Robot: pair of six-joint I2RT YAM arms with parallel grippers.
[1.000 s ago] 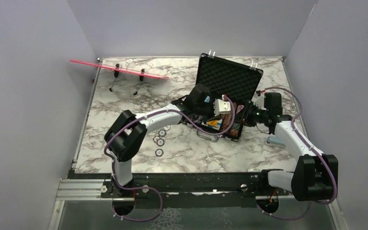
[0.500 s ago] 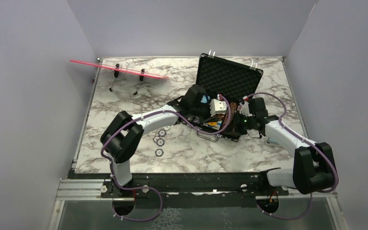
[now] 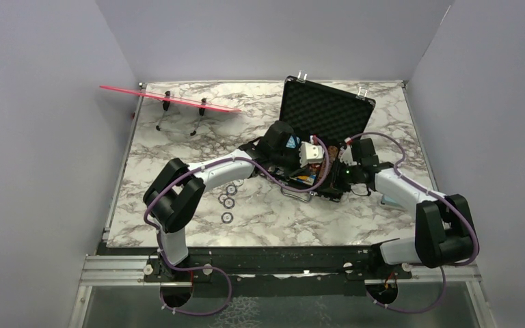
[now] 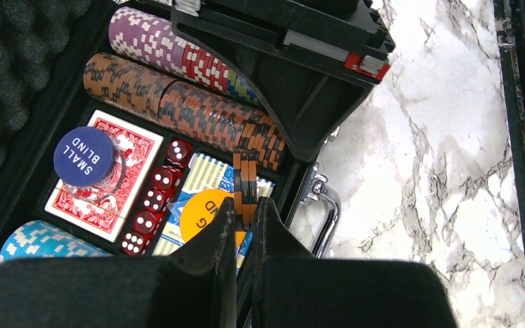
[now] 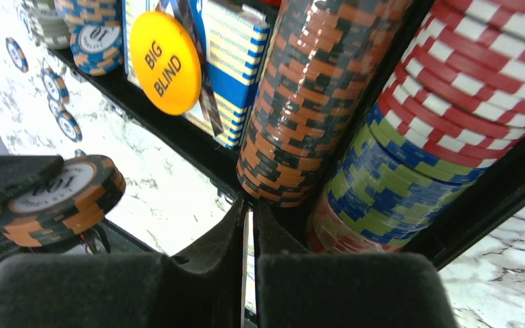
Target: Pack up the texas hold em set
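The black briefcase (image 3: 325,113) lies open on the marble table with its foam lid up. It holds rows of poker chips (image 4: 198,113), a red card deck (image 4: 133,147), red dice (image 4: 154,201), a blue small blind button (image 4: 84,156) and a yellow big blind button (image 5: 164,61). My left gripper (image 4: 245,205) is shut on a few orange-and-black chips (image 4: 246,179), held on edge over the case's front edge; they also show in the right wrist view (image 5: 58,198). My right gripper (image 5: 248,205) is shut and empty, its tips at the end of the orange chip row (image 5: 307,89).
A few loose chips (image 3: 228,198) lie on the table left of the case. A metal handle (image 4: 325,212) sticks out of the case front. A light-blue block (image 3: 392,200) lies right of the case. A pink strip on wire legs (image 3: 171,99) stands at the back left.
My right gripper has moved down and a little toward the front of the case, at the chip rows. My left gripper with its chips has barely moved.
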